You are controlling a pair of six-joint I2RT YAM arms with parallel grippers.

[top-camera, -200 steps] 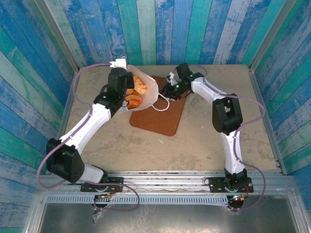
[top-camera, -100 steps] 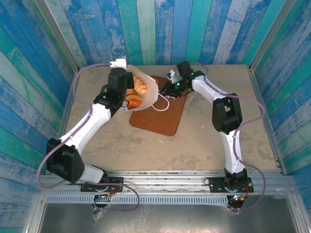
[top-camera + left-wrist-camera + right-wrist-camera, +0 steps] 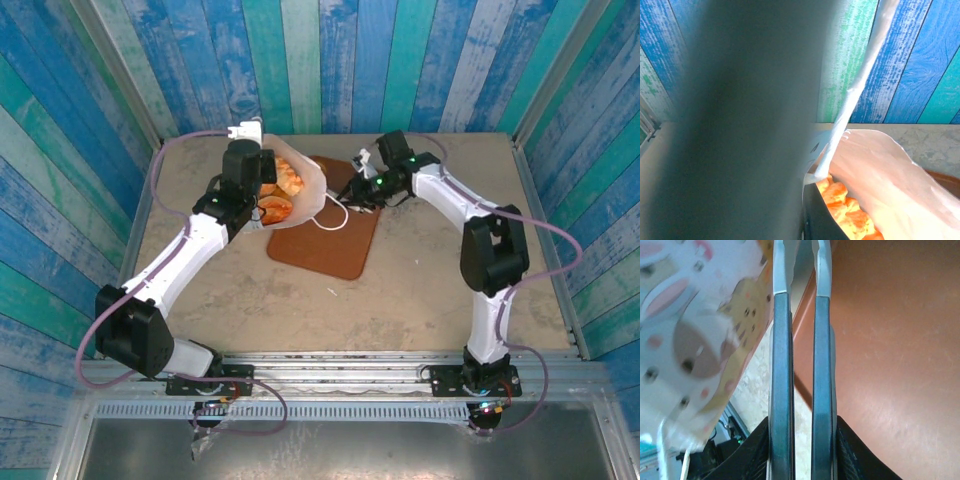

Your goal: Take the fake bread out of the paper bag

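— What's different from overhead?

— My right arm has swung outward, its elbow further right than a second ago. The right gripper point(image 3: 353, 193) has drawn back from the paper bag point(image 3: 310, 185) and hangs over the brown tray point(image 3: 335, 245). The bag, the left arm and the left gripper point(image 3: 262, 190) haven't shifted. The bag leans open-mouthed with the fake bread point(image 3: 285, 180) inside it, and a cord handle point(image 3: 330, 215) trails onto the tray.

— And the left wrist?

— A blurred dark finger point(image 3: 740, 125) blocks most of it. My left jaws are clenched on the bag's rim, and the orange bread sits just inside the mouth.

— Right wrist?

— The jaws have narrowed on a pair of tongs. The bag's printed band is to their left, the tray to their right, and a strip of table point(image 3: 757, 385) lies between the two.
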